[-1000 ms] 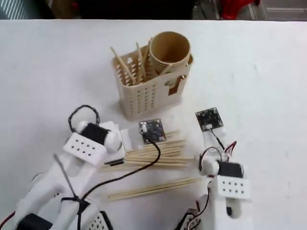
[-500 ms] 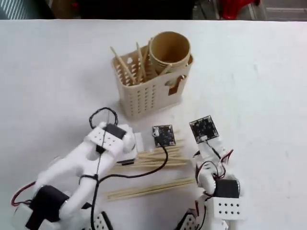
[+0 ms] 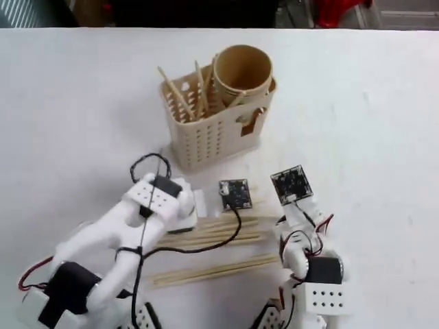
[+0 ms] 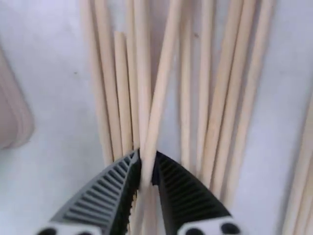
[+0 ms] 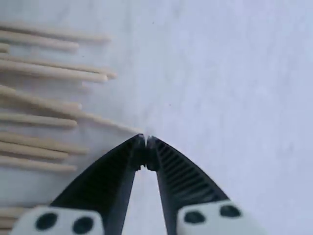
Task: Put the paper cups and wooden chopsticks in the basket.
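Left tool point(image 4: 146, 169) is pinching one chopstick point(image 4: 164, 93); lifted, it may pivot and slip. Right tool point(image 5: 145, 147) is sitting closed, empty.

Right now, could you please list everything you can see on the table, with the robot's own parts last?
table: one, white, under everything.
basket: one, cream, perforated, mid-table beyond the arms.
paper cups: a nested stack, number unclear, tan, upright in one end of the basket.
standing chopsticks: several, pale wood, tilted in the basket's other end.
loose chopsticks: many, pale wood, lying on the table between the basket and the arms.
crossing chopstick: one, pale wood, slanting over the pile.
left claw: one, black, shut on the crossing chopstick.
right claw: one, black, shut and empty, over bare table beside the chopstick ends.
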Robot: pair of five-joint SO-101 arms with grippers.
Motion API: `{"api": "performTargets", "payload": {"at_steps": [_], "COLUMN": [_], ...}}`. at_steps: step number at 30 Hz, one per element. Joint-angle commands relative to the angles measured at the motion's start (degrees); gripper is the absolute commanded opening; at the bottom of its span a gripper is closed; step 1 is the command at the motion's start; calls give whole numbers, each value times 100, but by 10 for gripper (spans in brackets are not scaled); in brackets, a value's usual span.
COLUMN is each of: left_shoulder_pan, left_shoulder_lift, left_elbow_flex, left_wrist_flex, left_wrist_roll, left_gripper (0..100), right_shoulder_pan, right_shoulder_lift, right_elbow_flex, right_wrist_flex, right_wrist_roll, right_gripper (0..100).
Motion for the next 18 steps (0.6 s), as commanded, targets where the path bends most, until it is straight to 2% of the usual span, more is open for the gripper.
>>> {"api": "performTargets", "payload": {"at_steps": [1, 8, 14, 18], "left_shoulder_pan": [-224, -716, -1657, -1851], "left_shoulder_lift": [-22, -13, -4, 13], "left_elbow_flex": [-677, -1345, -941, -589], "left_wrist_flex": [571, 1363, 1099, 659], "left_wrist_roll": [88, 88, -308, -404], "left_gripper": [23, 23, 79, 100], "right_shoulder_pan": [-40, -40, -40, -40], "right_shoulder_lift": [-40, -40, -40, -40], "right_elbow_flex": [-9, -9, -9, -9], "right_wrist_flex": [-13, -13, -13, -13], "right_wrist_roll": [26, 35, 44, 44], "right_gripper": [18, 18, 18, 18]}}
